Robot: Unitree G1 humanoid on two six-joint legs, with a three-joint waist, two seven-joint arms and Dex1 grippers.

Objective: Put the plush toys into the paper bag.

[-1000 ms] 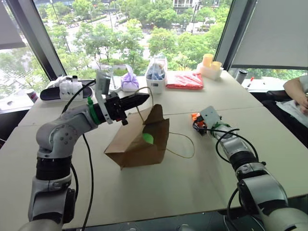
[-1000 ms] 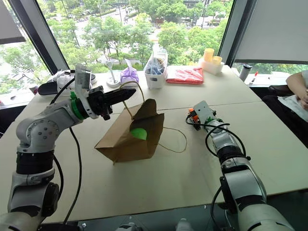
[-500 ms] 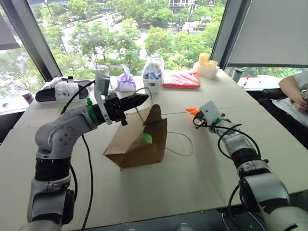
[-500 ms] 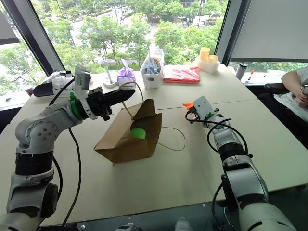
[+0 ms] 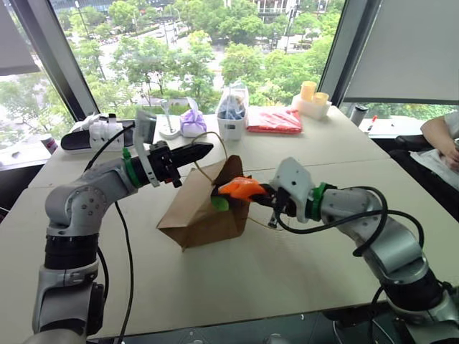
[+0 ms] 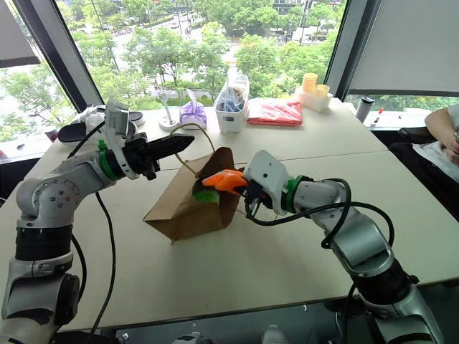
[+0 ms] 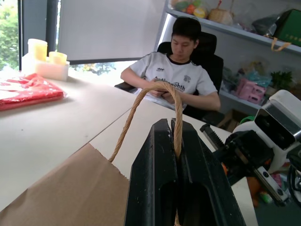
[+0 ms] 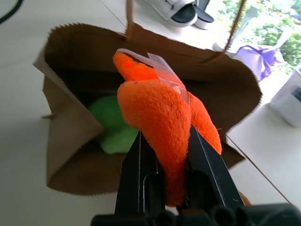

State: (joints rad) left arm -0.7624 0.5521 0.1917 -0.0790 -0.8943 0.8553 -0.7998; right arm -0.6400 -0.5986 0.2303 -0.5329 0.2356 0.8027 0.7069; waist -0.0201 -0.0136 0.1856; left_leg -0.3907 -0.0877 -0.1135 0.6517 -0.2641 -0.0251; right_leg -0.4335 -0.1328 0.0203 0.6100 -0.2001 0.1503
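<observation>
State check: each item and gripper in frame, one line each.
paper bag: lying on its side, mouth open.
cord handle: pinched, held up.
green plush: inside the bag.
orange plush: gripped, at the bag mouth, not yet in.
left gripper: shut on the cord handle.
right gripper: shut on the orange plush.

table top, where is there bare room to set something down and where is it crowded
Free: the near table in front of the paper bag, and the stretch right of the right gripper, toward the person's arm. Crowded: the far edge by the window, with white sandals, purple bundle, white container, red packet and yellow cups.
</observation>
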